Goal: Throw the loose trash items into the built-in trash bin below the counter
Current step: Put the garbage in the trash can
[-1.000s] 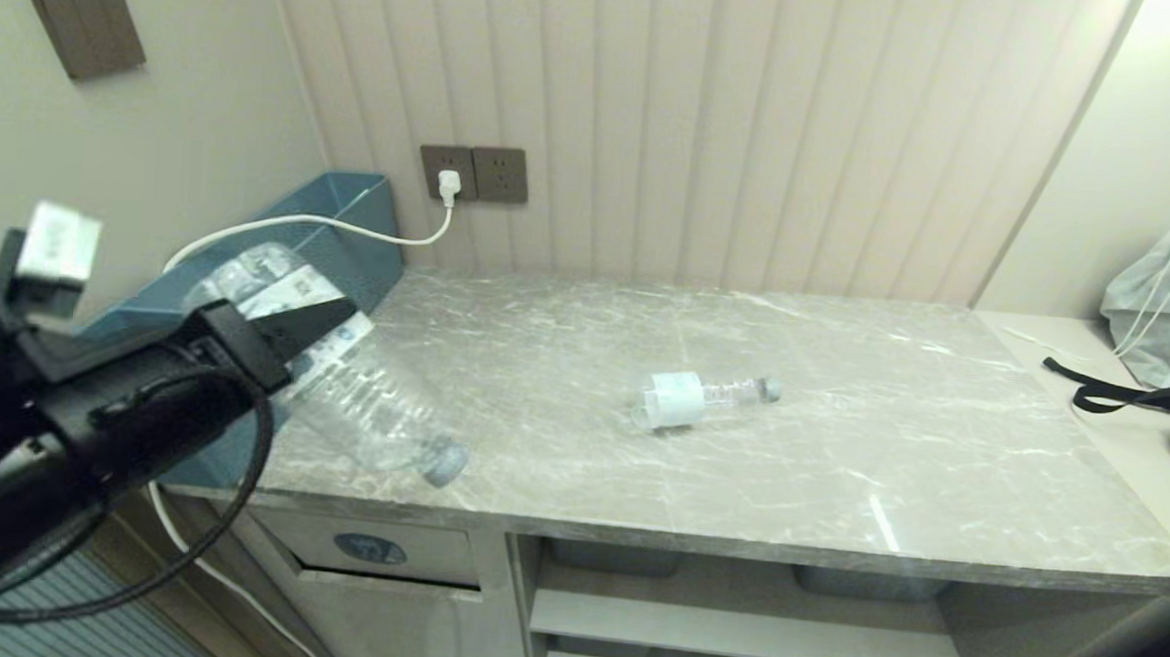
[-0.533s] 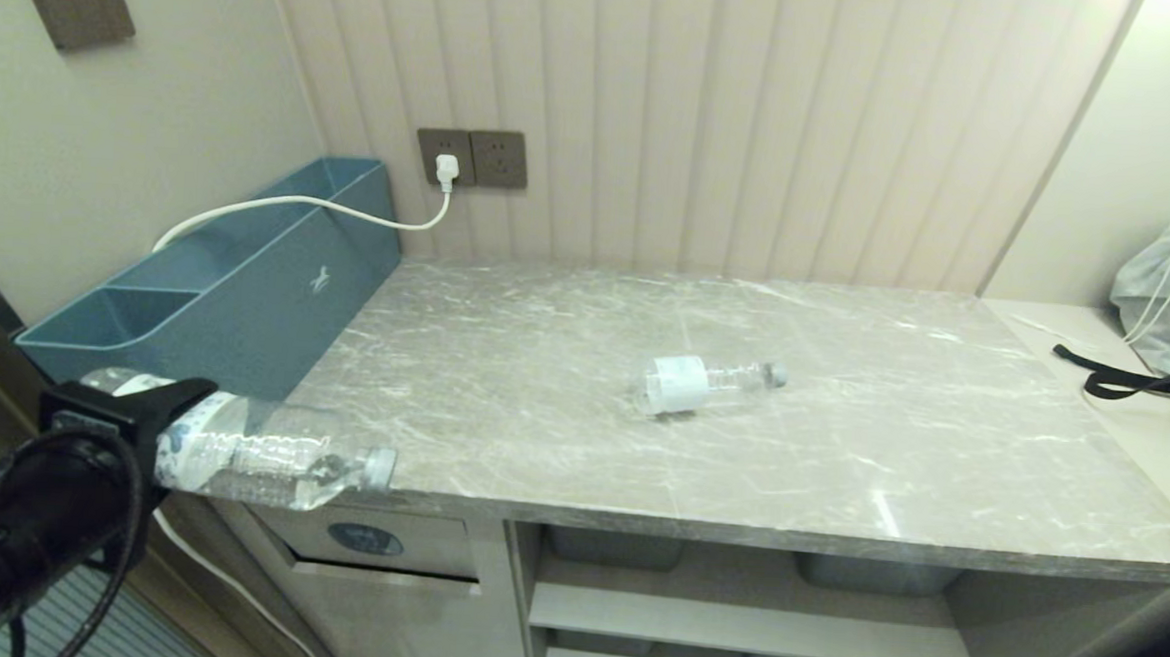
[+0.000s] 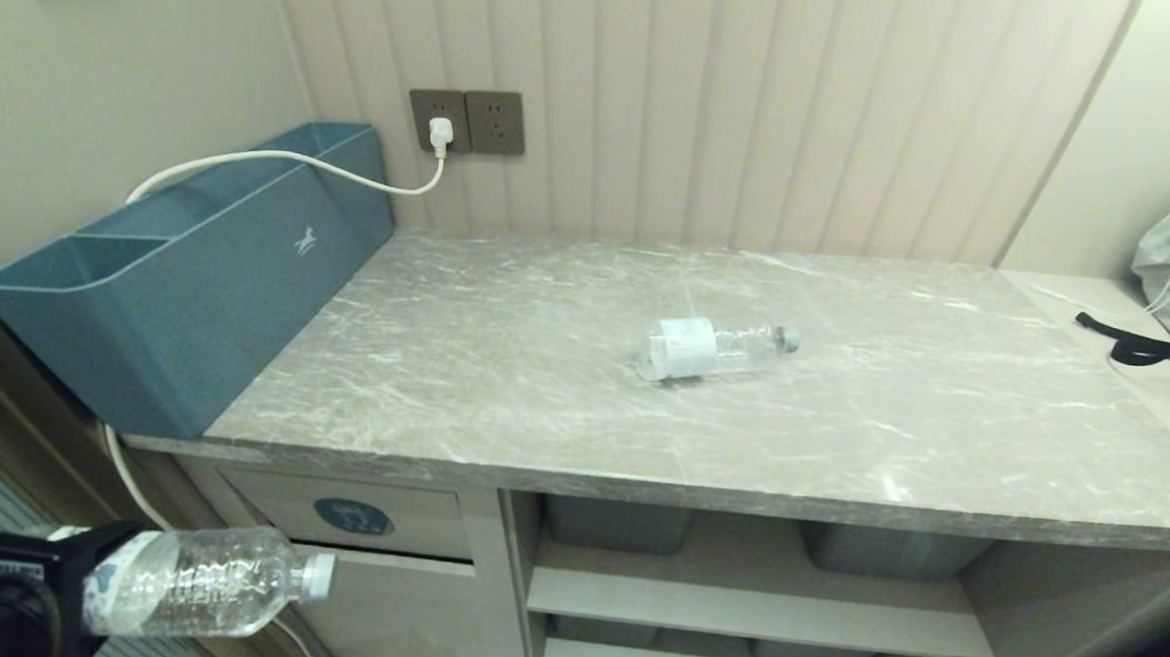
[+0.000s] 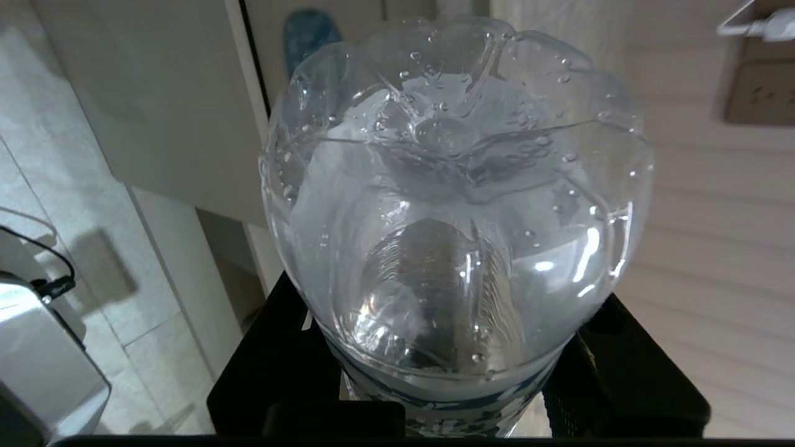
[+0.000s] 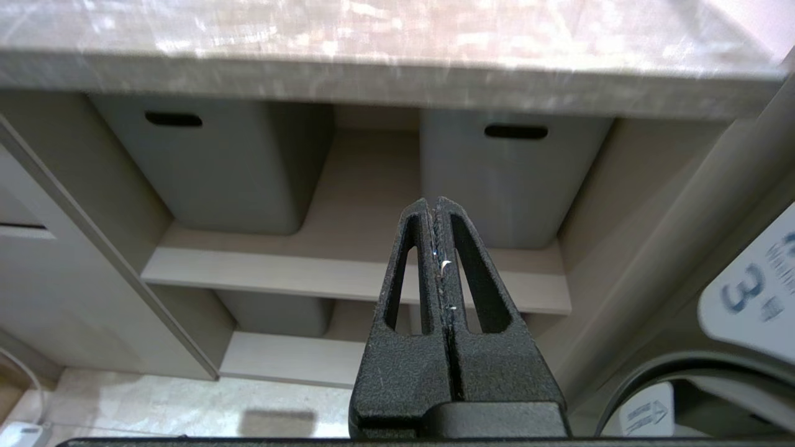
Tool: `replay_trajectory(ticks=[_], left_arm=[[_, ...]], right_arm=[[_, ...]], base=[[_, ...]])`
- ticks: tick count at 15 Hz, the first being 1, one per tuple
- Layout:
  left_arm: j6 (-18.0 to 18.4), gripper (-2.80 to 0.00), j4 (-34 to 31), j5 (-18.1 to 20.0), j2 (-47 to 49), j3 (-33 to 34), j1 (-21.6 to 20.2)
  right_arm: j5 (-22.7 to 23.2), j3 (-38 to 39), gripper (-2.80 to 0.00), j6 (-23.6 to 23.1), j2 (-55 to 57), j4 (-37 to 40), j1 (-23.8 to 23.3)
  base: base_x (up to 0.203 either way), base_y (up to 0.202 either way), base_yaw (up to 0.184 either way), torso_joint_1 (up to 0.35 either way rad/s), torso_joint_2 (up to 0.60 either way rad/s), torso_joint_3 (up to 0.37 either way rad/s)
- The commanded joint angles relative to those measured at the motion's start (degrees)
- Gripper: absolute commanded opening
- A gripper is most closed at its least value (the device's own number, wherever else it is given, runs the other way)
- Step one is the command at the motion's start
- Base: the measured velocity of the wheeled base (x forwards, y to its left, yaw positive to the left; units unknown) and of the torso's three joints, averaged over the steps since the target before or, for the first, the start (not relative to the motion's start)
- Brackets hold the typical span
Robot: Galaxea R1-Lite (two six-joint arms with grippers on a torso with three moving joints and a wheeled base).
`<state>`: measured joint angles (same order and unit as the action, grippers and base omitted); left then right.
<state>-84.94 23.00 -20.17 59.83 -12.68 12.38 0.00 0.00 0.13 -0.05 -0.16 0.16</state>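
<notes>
**Left hand carries one bottle below the counter edge; the other bottle lies on top**

Head view: The long grey marble-patterned stone counter (image 3: 503,364) carries a small clear plastic bottle with a plain white label (image 3: 714,347), lying on its side near the middle with its grey cap toward the right. A large blue-teal divided plastic box (image 3: 197,278) stands along the counter's left end by the wall, and a white power cable (image 3: 283,159) runs over it to a brown wall socket (image 3: 466,122). Under the counter's left part is the beige-grey cabinet flap with a round blue sticker (image 3: 353,517). At the lower left, the black left hand (image 3: 51,581) grips a small clear plastic bottle with a blue-and-white patterned label (image 3: 196,581) by its base end. This bottle lies level, below the counter edge, its cap pointing toward the cabinet just under the flap. Plain grey plastic tubs (image 3: 620,526) sit on the shelves to the right.

Left wrist view: The held bottle's clear ridged base fills the picture, wedged between the black fingers (image 4: 621,372), which stand partly open around it. The blue sticker shows beyond it.

Right wrist view: The right hand (image 5: 440,248) hangs before the shelves, its two black fingers pressed together with nothing between them, facing two of the tubs under the counter edge.
</notes>
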Motion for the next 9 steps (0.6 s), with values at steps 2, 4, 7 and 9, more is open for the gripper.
replay_trajectory(ticks=[2, 4, 7, 9], left_arm=[[-0.4, -2.8, 0.1, 2.0, 1.7, 0.8, -0.2], [-0.3, -2.8, 0.1, 3.3, 3.8, 1.4, -0.2], [-0.6, -2.8, 0.7, 4.2, 8.7, 1.3, -0.4], [-1.8, -2.8, 2.3, 4.6, 13.3, 0.7, -2.4]], right_arm=[[0.0, 0.0, -2.8, 0.0, 0.0, 0.0, 0.0], [0.0, 0.0, -2.8, 0.0, 0.0, 0.0, 0.0], [-0.1, 0.0, -2.8, 0.0, 0.0, 0.0, 0.0], [0.0, 0.0, -2.8, 0.0, 0.0, 0.0, 0.0]], base=[[0.0, 0.0, 0.0, -0.246, 0.55, 0.295], [0.0, 0.0, 0.0, -0.246, 0.54, 0.299], [0.0, 0.0, 0.0, -0.239, 0.53, 0.293], [0.0, 0.0, 0.0, -0.232, 0.51, 0.286]])
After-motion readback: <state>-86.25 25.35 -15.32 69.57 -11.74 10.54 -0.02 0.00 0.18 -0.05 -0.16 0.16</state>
